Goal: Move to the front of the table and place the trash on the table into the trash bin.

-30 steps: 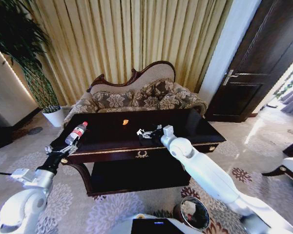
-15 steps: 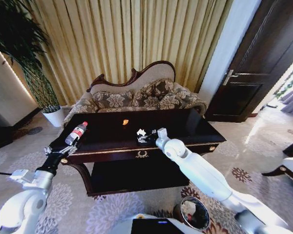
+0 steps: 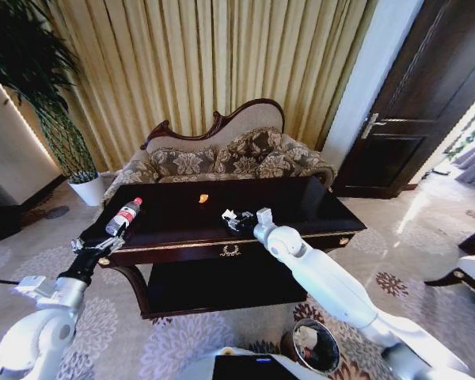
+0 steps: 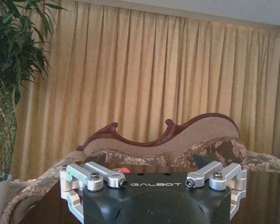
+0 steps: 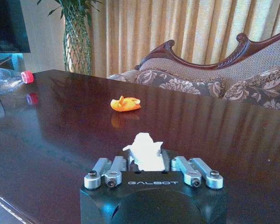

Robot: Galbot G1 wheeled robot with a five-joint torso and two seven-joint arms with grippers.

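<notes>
On the dark table (image 3: 301,202) lie a clear bottle (image 3: 124,215) with a red cap, a tiny orange piece (image 3: 203,198) and a crumpled white paper scrap (image 3: 229,214). My right gripper (image 3: 236,221) is low over the table's front middle, closing on the paper scrap (image 5: 144,151). Beyond it the right wrist view shows the orange piece (image 5: 125,104) and the bottle (image 5: 1,82). My left gripper (image 3: 95,248) hangs open at the table's front left corner, short of the bottle. The bottle's red cap (image 4: 124,169) peeks over the left gripper (image 4: 156,181). The trash bin (image 3: 313,346) stands on the floor under my right arm.
A patterned sofa (image 3: 222,154) stands right behind the table, with curtains behind it. A white plant pot (image 3: 87,188) sits at the far left and a dark door (image 3: 412,119) at the right. The table has a lower shelf (image 3: 222,285). Carpet lies free on both sides.
My right arm has shifted slightly left, and its gripper has stayed at the paper scrap. The left arm and the bottle have not moved.
</notes>
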